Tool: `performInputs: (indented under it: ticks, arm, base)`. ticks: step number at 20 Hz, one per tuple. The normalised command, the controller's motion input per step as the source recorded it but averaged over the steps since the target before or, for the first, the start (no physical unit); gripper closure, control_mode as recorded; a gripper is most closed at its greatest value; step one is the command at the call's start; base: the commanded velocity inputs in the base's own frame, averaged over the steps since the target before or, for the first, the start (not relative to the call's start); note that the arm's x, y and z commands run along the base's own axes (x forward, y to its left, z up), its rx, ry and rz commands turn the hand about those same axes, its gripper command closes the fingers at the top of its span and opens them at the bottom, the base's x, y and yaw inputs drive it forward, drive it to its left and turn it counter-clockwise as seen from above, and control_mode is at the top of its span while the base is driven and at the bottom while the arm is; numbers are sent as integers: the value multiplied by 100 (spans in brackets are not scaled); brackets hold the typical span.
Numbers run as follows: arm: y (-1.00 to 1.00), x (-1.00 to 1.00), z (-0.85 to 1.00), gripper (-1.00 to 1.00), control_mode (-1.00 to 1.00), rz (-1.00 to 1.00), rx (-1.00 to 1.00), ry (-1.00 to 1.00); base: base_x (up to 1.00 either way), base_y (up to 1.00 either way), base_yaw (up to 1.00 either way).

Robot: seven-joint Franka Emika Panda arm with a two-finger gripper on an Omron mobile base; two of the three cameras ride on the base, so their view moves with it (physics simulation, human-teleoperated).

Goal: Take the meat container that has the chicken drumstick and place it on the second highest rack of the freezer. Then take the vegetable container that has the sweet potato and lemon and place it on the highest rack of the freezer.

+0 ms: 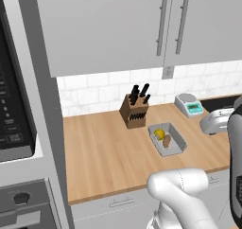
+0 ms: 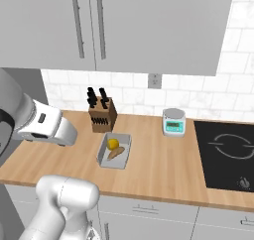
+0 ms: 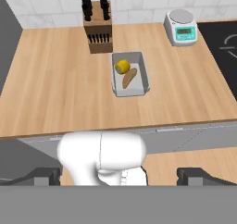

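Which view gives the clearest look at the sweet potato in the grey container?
The hand view: the sweet potato lies unobstructed beside the lemon, seen from above. In both base views it is smaller and at an angle.

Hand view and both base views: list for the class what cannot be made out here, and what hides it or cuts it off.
- Gripper: hand view, its fingertips barely rise above the bottom edge.
- Stovetop: right base view, cut off by the right edge.
- Scale: hand view, display too small to read.
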Motion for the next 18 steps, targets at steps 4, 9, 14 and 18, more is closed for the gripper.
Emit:
performInputs:
  ticks: [4, 9, 14, 18]
  arm:
    - [0, -4, 0, -100, -100, 0, 0, 0]
    - [-15, 14, -12, -100, -100, -10, 4, 1]
    - [-52, 56, -18, -100, -100, -32, 16, 10]
    - [-51, 50, -27, -100, -100, -34, 19, 12]
  base:
    - [-2, 0, 0]
    - [0, 0, 0]
    - [0, 0, 0]
    - [0, 0, 0]
